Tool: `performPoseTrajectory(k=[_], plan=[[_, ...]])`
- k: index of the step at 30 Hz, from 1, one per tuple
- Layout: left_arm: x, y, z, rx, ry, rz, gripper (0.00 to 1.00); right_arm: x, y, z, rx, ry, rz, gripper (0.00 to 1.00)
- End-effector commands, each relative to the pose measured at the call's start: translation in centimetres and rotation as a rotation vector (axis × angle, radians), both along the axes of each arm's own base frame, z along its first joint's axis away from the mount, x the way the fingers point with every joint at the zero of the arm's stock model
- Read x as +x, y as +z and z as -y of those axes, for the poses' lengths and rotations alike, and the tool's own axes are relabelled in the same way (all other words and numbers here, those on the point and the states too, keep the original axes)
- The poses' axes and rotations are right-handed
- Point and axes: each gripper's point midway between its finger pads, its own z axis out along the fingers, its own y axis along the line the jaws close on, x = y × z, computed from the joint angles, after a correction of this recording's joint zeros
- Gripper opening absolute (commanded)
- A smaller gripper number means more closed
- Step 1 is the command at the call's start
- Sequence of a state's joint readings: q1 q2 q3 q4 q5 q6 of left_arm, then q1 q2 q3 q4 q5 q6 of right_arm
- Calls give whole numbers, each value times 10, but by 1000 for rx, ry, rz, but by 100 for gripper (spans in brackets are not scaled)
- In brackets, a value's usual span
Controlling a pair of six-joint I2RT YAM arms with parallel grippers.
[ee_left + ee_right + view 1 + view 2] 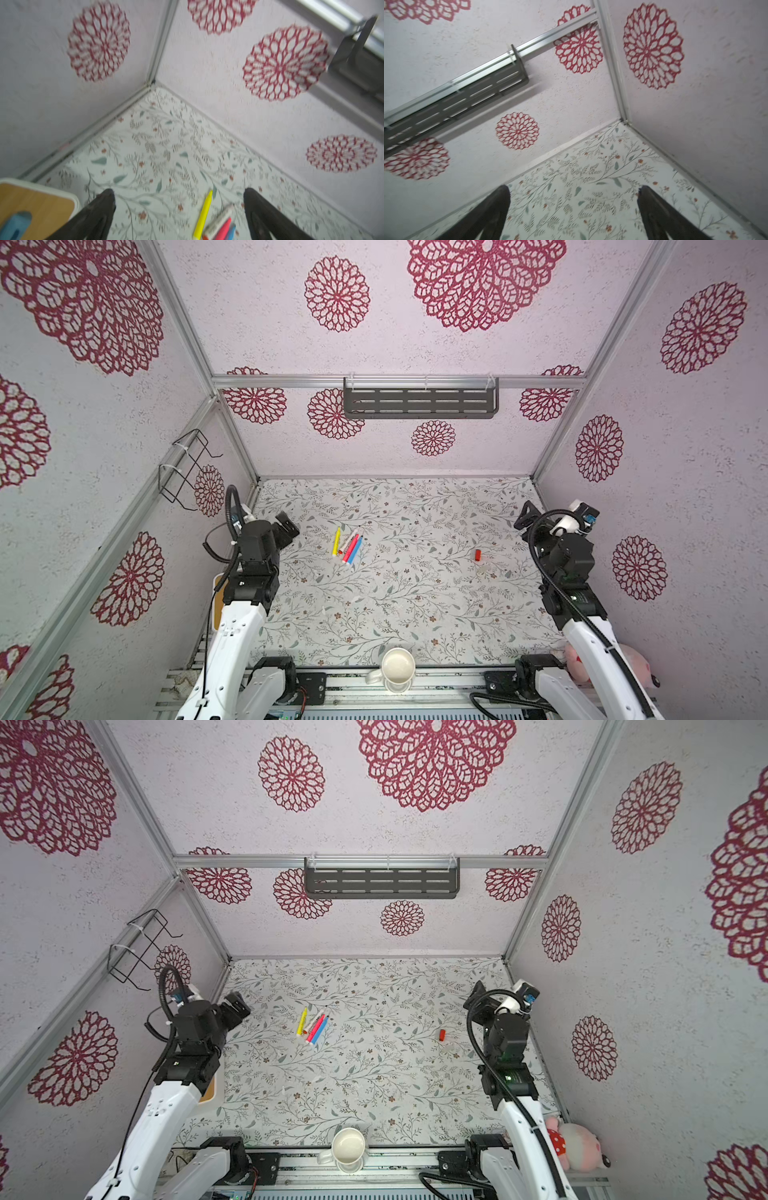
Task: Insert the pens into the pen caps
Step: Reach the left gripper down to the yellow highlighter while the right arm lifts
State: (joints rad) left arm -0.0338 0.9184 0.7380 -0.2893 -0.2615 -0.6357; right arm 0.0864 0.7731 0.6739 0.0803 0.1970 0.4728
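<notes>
Several pens lie side by side on the flowered table, left of the middle: yellow (pixel 336 541), white-and-red (pixel 348 540), pink (pixel 350 550) and blue (pixel 355 551); the cluster (pixel 314 1028) shows in both top views. One red pen cap (pixel 478 554) (pixel 443 1034) lies alone on the right. My left gripper (pixel 287 526) (pixel 178 192) hovers open just left of the pens; nothing is between its fingers. My right gripper (pixel 525 516) (pixel 574 188) is open and empty at the far right, over bare table.
A cream mug (pixel 398 668) stands at the table's front edge. A wood-topped box (pixel 31 205) sits beside the left arm, and a plush toy (pixel 577 1142) lies by the right arm's base. A grey shelf (pixel 419 400) and a wire rack (pixel 185 468) hang on the walls.
</notes>
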Motion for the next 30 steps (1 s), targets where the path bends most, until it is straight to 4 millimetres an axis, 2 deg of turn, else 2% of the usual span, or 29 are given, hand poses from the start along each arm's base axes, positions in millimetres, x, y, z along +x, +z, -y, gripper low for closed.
performPoseTrajectory(k=[1,4,8,10,13,17,20,25,28,30], plan=[[-16,-35,30,-58,-97,-168,99,-16,-63,-40,101,199,-288,99],[-14,-53,53,-41,-182,-257,99,-28,-81,-58,142,294,-402,99],[-6,-86,83,-63,-267,-351,94,-37,-97,-81,194,402,-528,99],[2,-91,97,-62,-317,-369,92,-39,-99,-88,180,419,-564,99],[20,-88,114,-47,-396,-369,90,-41,-98,-96,173,430,-576,99],[48,-89,113,-35,-395,-438,75,-43,-103,-103,194,441,-587,99],[66,-98,107,-35,-386,-519,70,-47,-105,-111,207,461,-596,99],[84,-134,102,-69,-383,-689,63,-54,-102,-121,175,517,-595,99],[87,-151,102,-57,-385,-757,61,-55,-100,-114,123,480,-635,99],[89,-158,103,-61,-391,-766,61,-53,-97,-99,103,392,-632,99]])
